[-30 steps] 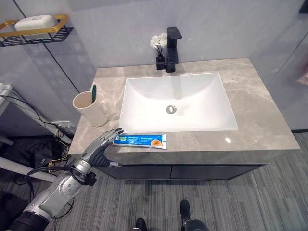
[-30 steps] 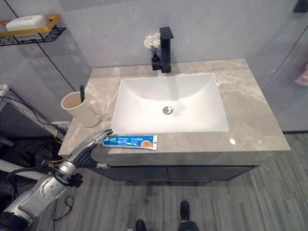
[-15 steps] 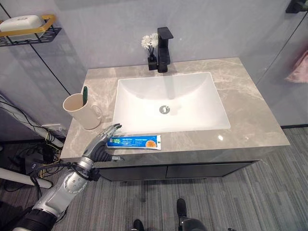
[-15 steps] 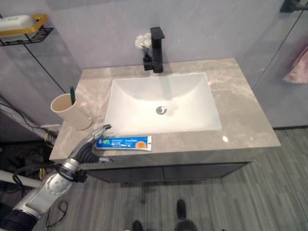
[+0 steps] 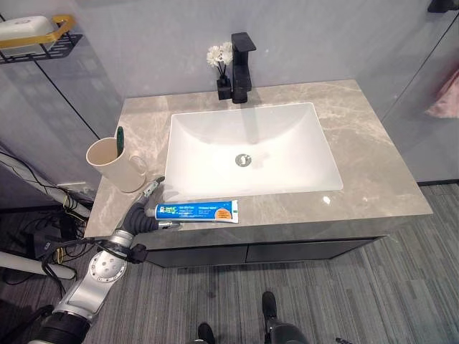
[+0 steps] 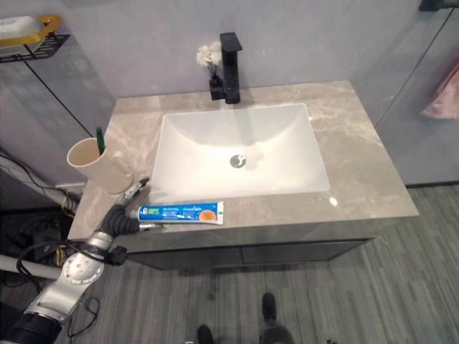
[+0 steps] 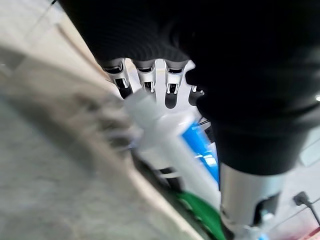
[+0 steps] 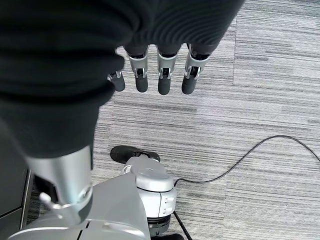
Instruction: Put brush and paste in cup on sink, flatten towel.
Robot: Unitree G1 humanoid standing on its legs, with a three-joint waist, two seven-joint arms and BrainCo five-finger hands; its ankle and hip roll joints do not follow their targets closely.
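Beige handled cup (image 5: 113,164), one, on grey marble counter (image 5: 373,150) left of white rectangular basin (image 5: 251,147), holding one green toothbrush (image 5: 120,136). One blue-and-white toothpaste tube (image 5: 197,211) flat at counter's front edge. Left hand (image 5: 145,212) at tube's left end, fingers around its cap end. Right hand (image 8: 150,70) above striped floor, fingers straight, holding nothing.

The left hand (image 5: 145,212) is closing in on the cap end of the toothpaste tube (image 5: 196,211), its fingers still spread beside the tube's end as they were earlier.
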